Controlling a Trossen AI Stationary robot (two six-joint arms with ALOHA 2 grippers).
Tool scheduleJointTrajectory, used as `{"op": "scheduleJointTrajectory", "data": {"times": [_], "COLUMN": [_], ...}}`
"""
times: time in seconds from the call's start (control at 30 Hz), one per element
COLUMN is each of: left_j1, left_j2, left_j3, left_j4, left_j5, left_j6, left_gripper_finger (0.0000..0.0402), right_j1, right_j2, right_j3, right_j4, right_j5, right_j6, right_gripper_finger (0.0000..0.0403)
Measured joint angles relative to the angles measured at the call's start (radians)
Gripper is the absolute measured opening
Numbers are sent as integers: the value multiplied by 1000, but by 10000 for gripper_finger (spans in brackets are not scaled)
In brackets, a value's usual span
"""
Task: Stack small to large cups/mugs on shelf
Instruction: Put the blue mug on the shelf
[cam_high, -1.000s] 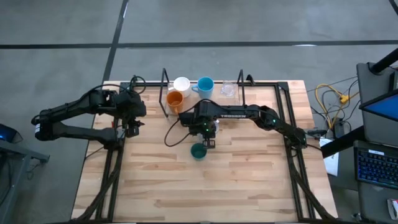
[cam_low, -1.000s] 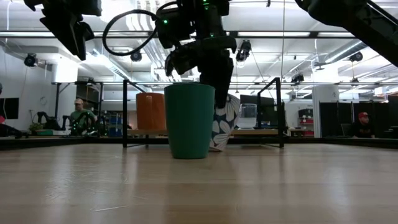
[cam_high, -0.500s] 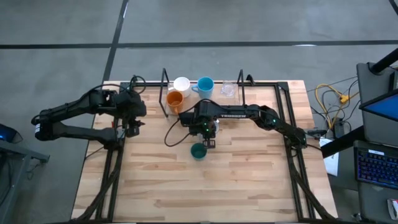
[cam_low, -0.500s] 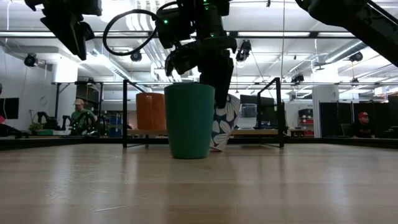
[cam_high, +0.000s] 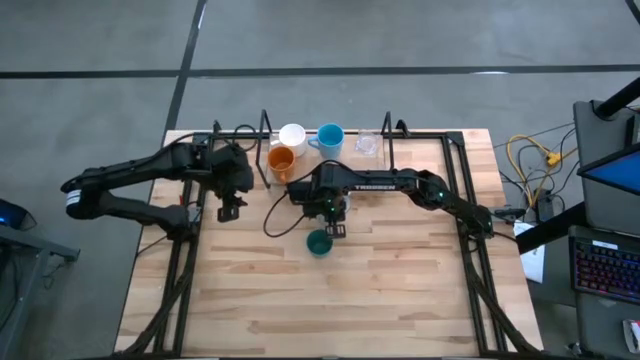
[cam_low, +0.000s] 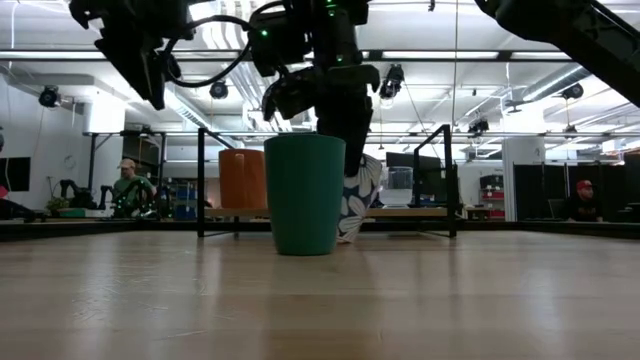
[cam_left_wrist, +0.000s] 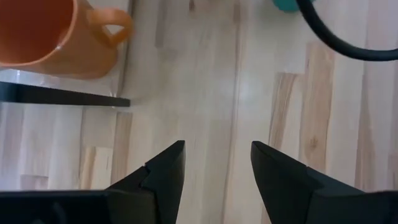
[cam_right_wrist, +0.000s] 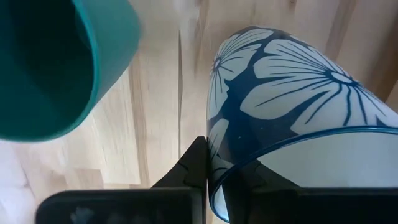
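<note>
On the wooden tabletop (cam_high: 300, 290), the right gripper (cam_high: 338, 213) pinches the rim of a tilted blue floral cup (cam_right_wrist: 292, 106) just beside the upright teal cup (cam_high: 319, 243). The left gripper (cam_high: 229, 208) hovers part-open near the shelf (cam_high: 325, 160), holding nothing.

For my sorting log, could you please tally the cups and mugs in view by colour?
White: 1
Light blue: 1
Orange: 1
Clear glass: 1
Teal-green: 1
Blue with white flowers: 1
Total: 6
</note>
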Motion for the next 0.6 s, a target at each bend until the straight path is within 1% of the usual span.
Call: {"op": "scheduleJointTrajectory", "data": {"times": [0.13, 0.3, 0.6], "left_j1": [0, 0, 0], "left_j2": [23, 21, 5], "left_j3": [3, 6, 6], "left_j4": [1, 1, 1], "left_j5": [0, 1, 1], "left_j6": [20, 22, 22], "left_gripper_finger": [169, 169, 169], "right_j1": [2, 2, 2], "right_j2": [1, 3, 3], "right_j3": [0, -1, -1], "right_j4": [31, 39, 71], "right_j5": [1, 5, 5], "right_j6": [23, 27, 27], "right_gripper_finger": [45, 78, 120]}}
